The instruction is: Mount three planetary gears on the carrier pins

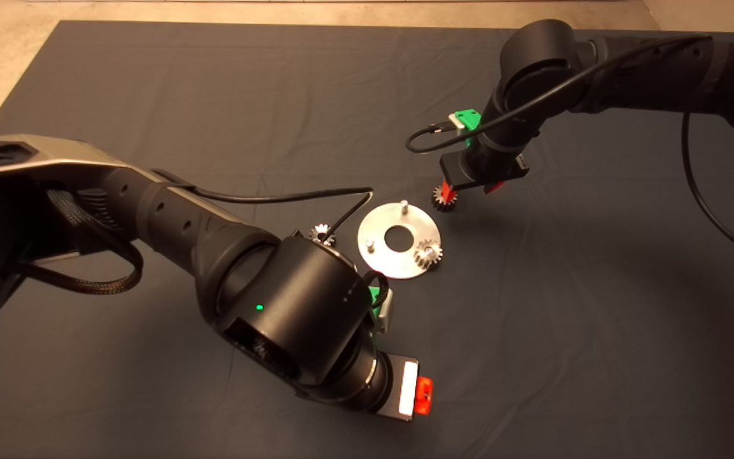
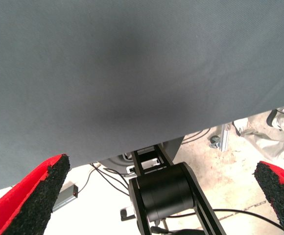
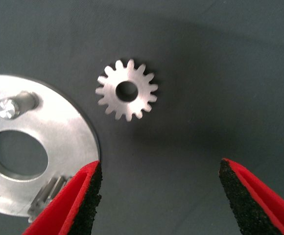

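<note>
one gear point(image 1: 428, 254) sits on the disc point(image 1: 385, 258); two pins point(image 1: 403, 205) are bare. right jaws point(image 3: 159, 196) hover apart over a loose gear point(image 3: 127, 90); left jaws point(image 2: 161, 191) wait apart, near.

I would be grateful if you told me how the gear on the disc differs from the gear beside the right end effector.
The gear on the disc sits on a carrier pin; the gear beside the right end effector lies flat on the mat, just off the disc, its bore empty. The first is installed, the second is not. Both are small, silver and toothed.
</note>
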Motion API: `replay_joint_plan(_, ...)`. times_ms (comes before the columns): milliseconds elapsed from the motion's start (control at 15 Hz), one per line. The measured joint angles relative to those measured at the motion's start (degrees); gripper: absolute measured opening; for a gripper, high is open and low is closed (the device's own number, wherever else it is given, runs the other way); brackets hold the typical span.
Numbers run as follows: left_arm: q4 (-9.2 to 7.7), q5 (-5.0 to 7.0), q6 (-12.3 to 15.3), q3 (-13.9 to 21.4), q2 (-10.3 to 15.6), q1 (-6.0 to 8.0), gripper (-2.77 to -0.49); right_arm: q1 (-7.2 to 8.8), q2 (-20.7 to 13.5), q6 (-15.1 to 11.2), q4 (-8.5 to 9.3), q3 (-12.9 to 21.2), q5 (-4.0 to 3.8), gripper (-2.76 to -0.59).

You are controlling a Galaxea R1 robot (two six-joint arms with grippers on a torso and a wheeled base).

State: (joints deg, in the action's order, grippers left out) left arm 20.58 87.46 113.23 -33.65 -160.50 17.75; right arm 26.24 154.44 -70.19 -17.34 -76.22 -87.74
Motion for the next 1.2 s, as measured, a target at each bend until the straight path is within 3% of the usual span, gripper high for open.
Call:
replay_joint_plan(133, -0.02, 0.05, 0.0, 0.0, 0.0, -0.34, -0.51, -0.01, 0.2, 1.2, 0.00, -2.9, 0.09, -1.47)
replay_joint_plan(400, -0.02, 0.04, 0.0, 0.0, 0.0, -0.45, -0.51, -0.01, 1.5, 3.2, 0.00, -7.5, 0.04, -1.47)
replay_joint_plan(1000, 0.00, 0.05, 0.0, -0.1, -0.8, -0.48, -0.51, -0.12, 4.3, 4.2, 0.28, -9.0, 0.11, -1.44)
replay_joint_plan(1067, 0.00, 0.02, 0.1, -0.1, -1.0, -0.48, -0.51, -0.36, 4.3, 4.1, 0.39, -9.0, 0.06, -1.33)
replay_joint_plan(1200, -0.02, 0.02, 0.3, -0.1, -1.2, -0.48, -0.51, -1.28, 4.3, 4.1, 0.55, -9.0, 0.06, -1.33)
